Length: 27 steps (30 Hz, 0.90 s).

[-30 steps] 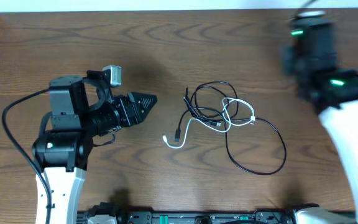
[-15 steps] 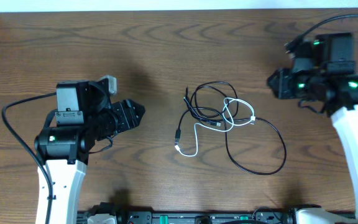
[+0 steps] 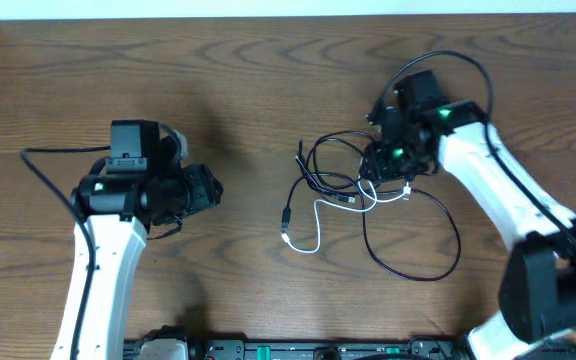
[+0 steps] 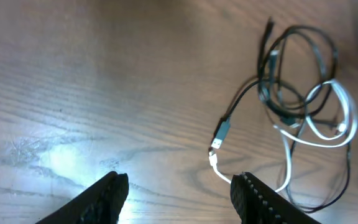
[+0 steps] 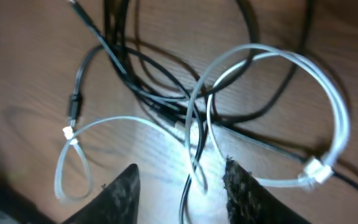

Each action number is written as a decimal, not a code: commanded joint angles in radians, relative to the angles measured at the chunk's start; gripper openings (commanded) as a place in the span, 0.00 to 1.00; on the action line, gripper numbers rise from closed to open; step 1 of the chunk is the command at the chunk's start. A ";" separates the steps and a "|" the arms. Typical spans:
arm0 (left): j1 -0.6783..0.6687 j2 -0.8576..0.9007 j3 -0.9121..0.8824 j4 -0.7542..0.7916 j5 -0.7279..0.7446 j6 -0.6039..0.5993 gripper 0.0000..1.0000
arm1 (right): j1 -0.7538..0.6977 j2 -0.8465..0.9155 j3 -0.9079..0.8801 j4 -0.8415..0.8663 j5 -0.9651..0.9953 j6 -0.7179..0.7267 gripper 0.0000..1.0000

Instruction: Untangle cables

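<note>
Two cables lie loosely tangled together a little right of the middle of the wooden table: a long black cable, whose coils cross one another and whose largest loop sags toward the near edge, and a shorter white cable lying on top of those coils, with one curl on the left of the heap and a pair of loops on the right. At the left of the tangle the black one's plug almost touches an end of the white one (the left wrist view shows this best). The right gripper hangs low over the upper right of the tangle, fingers parted, straddling a black and a white strand without pinching either. The left gripper is well apart to the left over bare wood, jaws spread, holding nothing.
</note>
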 commanded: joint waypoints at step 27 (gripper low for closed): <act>-0.002 0.055 0.020 -0.028 -0.010 0.017 0.59 | -0.674 -0.370 0.373 -0.012 0.134 0.004 0.01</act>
